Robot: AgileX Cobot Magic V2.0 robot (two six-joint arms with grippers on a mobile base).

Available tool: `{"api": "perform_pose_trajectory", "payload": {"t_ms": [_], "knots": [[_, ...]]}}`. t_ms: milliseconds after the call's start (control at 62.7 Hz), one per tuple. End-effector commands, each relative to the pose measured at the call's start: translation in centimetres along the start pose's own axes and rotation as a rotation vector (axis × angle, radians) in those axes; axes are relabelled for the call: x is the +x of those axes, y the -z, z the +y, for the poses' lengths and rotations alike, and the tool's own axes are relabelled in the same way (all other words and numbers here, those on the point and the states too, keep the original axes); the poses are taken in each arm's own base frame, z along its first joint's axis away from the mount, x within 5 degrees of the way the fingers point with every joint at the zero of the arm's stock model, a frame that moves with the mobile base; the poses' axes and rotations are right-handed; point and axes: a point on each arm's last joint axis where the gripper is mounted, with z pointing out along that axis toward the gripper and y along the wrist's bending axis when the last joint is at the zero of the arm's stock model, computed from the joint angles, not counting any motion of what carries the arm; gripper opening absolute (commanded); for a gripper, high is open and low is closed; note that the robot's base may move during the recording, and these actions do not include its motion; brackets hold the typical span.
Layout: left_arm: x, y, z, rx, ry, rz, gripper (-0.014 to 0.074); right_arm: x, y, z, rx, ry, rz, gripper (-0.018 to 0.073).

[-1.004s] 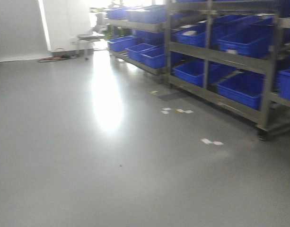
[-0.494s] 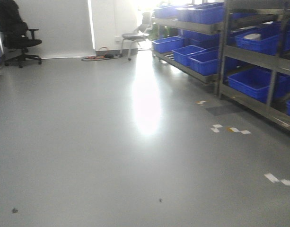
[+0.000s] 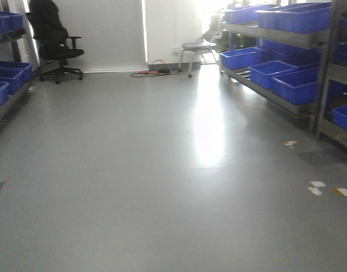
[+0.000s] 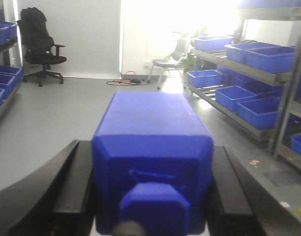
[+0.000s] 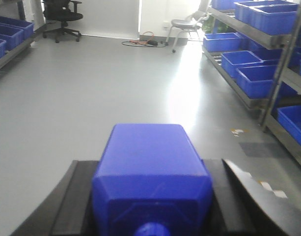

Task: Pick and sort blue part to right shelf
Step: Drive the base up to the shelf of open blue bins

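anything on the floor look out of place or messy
Yes: white and yellow scraps of tape or paper lie scattered on the grey floor beside the right metal shelving, and an orange cable trails loose by the far wall. Nothing looks spilled or damaged.

Daylight enters from the window (image 3: pixel 211 7) at 12–1 o'clock and clips to white in my front view. A glare streak runs down the floor (image 3: pixel 210 130) toward 6. Contrast is hazy and shadows are faint. Left wrist view: bloom at 1 o'clock, left blue part (image 4: pixel 152 147) soft near 6. Right blue part (image 5: pixel 150 172) is likewise blurred at 6.
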Motion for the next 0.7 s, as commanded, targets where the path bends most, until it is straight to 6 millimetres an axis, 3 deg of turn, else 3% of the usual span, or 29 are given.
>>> {"api": "perform_pose_trajectory", "payload": {"t_ms": [0, 686], "knots": [[-1.74, 0.06, 0.12, -0.02, 0.006, -0.11, 0.0365, -1.63, 0.13, -0.06, 0.006, 0.01, -0.104, 0.0393], [-1.74, 0.06, 0.12, -0.02, 0.006, -0.11, 0.0365, -1.63, 0.13, -0.06, 0.006, 0.01, -0.104, 0.0393]]}}
